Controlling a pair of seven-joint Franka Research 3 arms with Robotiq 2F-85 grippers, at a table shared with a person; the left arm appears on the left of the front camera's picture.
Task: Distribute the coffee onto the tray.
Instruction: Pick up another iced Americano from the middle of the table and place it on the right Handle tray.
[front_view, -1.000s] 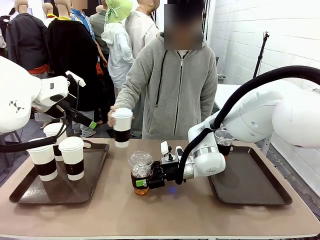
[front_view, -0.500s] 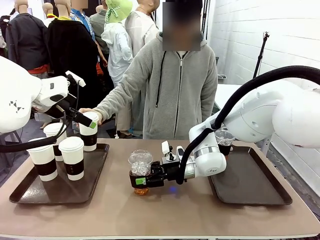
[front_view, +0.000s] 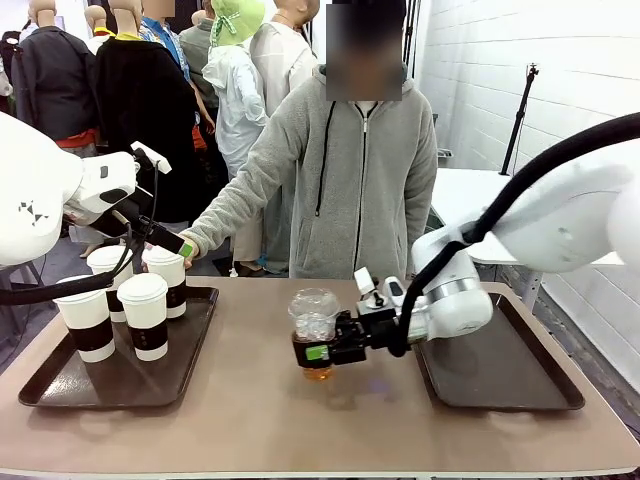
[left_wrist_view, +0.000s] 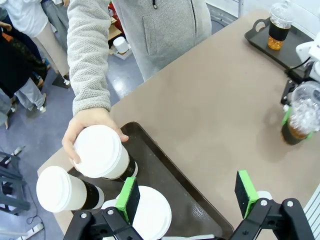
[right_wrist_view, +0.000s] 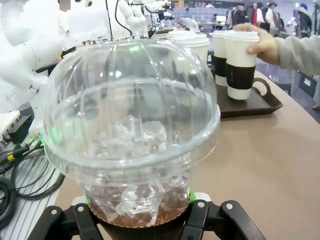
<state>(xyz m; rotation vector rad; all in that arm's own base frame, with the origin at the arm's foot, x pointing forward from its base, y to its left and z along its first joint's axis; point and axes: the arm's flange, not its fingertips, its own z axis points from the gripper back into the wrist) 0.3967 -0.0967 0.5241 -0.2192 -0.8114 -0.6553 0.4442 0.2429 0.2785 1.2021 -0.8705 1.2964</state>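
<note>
- My right gripper (front_view: 322, 352) is clamped around the lower body of an iced coffee cup (front_view: 315, 346), holding it upright over the bare table (front_view: 300, 420) between the two trays.
- Up close, the held cup (right_wrist_view: 132, 140) is clear plastic with a ribbed dome lid, packed with ice cubes, brown drink sitting at the bottom; my green pads press on both sides of its base.
- A second iced cup (left_wrist_view: 279, 25), same dome lid and brown drink, stands at the far corner of the right tray (front_view: 500, 380).
- My left gripper (left_wrist_view: 187, 195) hangs above the left tray (front_view: 110, 375) with its fingers spread wide, nothing between the pads.
- On that tray I see white paper cups with white lids and dark bands: one (front_view: 83, 318) at the left, one (front_view: 144, 315) just beside it, one (front_view: 106, 270) behind them.
- The person's hand (left_wrist_view: 85, 127) grips a fourth paper cup (left_wrist_view: 104, 154) at the lid, at the tray's far edge.
- That cup (right_wrist_view: 239, 62) stands straight, near the tray's handle.
</note>
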